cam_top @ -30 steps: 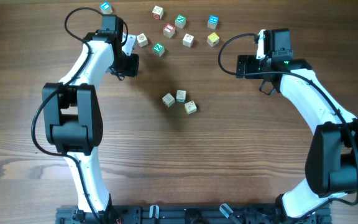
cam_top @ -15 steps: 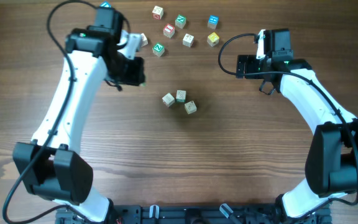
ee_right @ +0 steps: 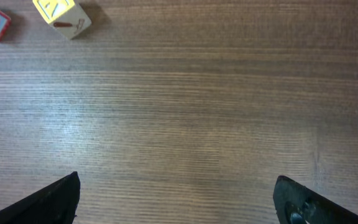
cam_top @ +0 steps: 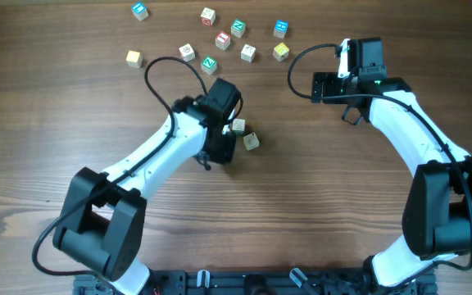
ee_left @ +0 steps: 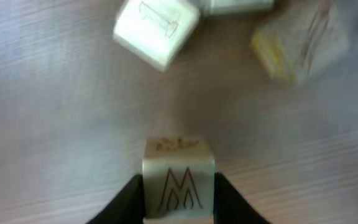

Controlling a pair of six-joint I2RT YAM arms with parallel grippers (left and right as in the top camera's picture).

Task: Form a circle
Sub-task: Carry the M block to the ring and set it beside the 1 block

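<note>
The circle of tiny whitish wooden cubes (cam_top: 251,141) is only begun: three cubes, it seems through the blur, lie just ahead of the left jaws, which grip a fourth pale cube marked M (ee_left: 179,180) over the brown wooden bench (cam_top: 342,221). Right jaws stand wide, empty, far off. No container shows.

Bare brown wooden worktop (cam_top: 301,213) is left wide open low down between the white arms (cam_top: 154,156). Up top it's cluttered with scattered little lettered cubes (cam_top: 223,38), and the tight whitish cube bunch (cam_top: 251,141) is crowded by the left hand (cam_top: 221,149).
</note>
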